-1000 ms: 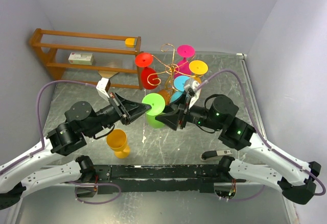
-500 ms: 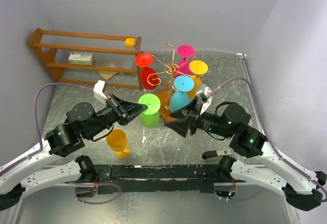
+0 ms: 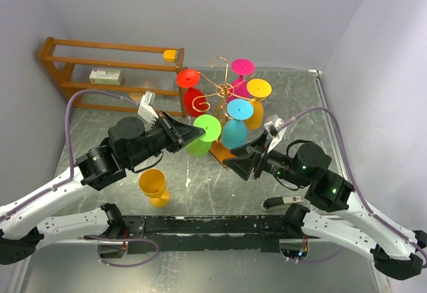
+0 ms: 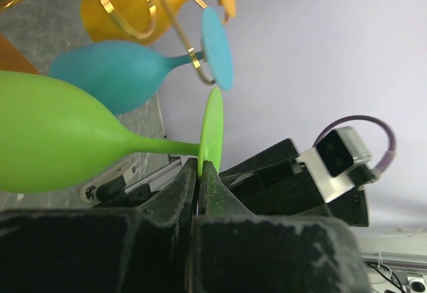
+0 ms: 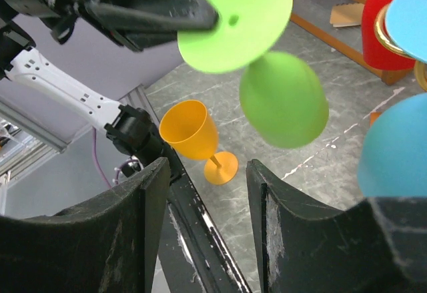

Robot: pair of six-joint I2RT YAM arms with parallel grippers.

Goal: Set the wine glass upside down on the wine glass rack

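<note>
My left gripper (image 3: 193,131) is shut on the foot rim of a green wine glass (image 3: 201,135), held upside down in the air just left of the gold wire rack (image 3: 223,83). In the left wrist view the pads (image 4: 208,179) pinch the green foot (image 4: 212,129), bowl (image 4: 53,136) to the left. The rack on its orange-brown base (image 3: 220,151) carries red, pink, yellow and blue glasses upside down. My right gripper (image 3: 230,161) is open and empty, low and right of the green glass (image 5: 280,96). An orange glass (image 3: 154,186) stands upright on the table.
A brown wooden shelf unit (image 3: 110,73) stands at the back left with a small box and an orange item on it. The blue hung glass (image 3: 235,129) is close to the green one. The arm bases and a black rail (image 3: 200,225) run along the near edge.
My left gripper has carried the green glass a little to the right, toward the rack. My right gripper opened a little wider and drew back to the right and down.
</note>
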